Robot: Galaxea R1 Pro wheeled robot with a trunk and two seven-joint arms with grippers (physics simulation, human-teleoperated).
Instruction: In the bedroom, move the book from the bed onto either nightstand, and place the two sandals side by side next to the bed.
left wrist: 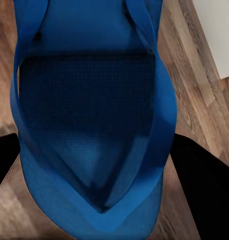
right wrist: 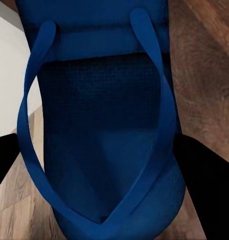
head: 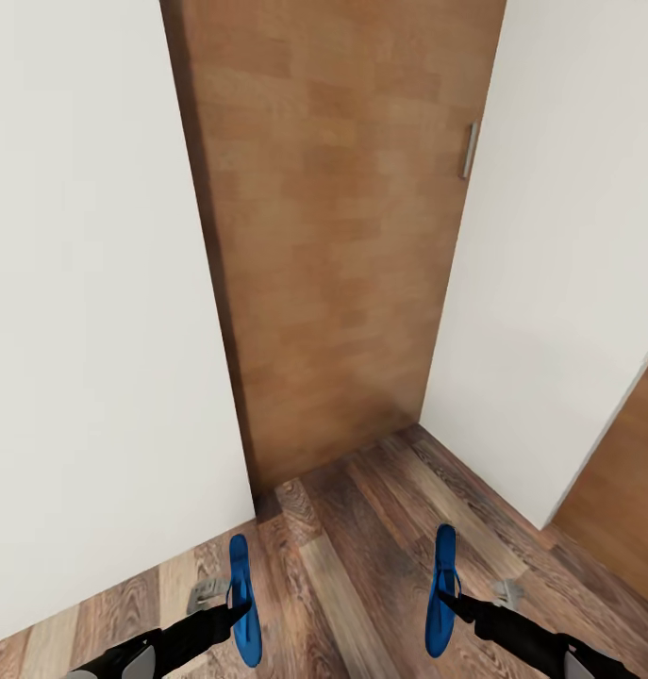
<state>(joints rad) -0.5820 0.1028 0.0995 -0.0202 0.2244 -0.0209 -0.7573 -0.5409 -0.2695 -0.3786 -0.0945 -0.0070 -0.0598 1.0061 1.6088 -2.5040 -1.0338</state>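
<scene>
Two bright blue sandals are held edge-up above the wood floor. My left gripper [head: 235, 604] is shut on the left sandal [head: 242, 599], whose sole and thin straps show close in the left wrist view [left wrist: 89, 125] between the black fingers [left wrist: 204, 180]. My right gripper [head: 448, 599] is shut on the right sandal [head: 442, 589], seen close in the right wrist view [right wrist: 99, 130] with black fingers [right wrist: 209, 185] at its sides. The book, bed and nightstand are out of view.
A brown wooden door [head: 333, 226] with a metal handle [head: 469, 149] stands straight ahead, between a white wall [head: 88, 302] on the left and a white wall [head: 559, 283] on the right. Dark wood-plank floor [head: 361, 556] lies below.
</scene>
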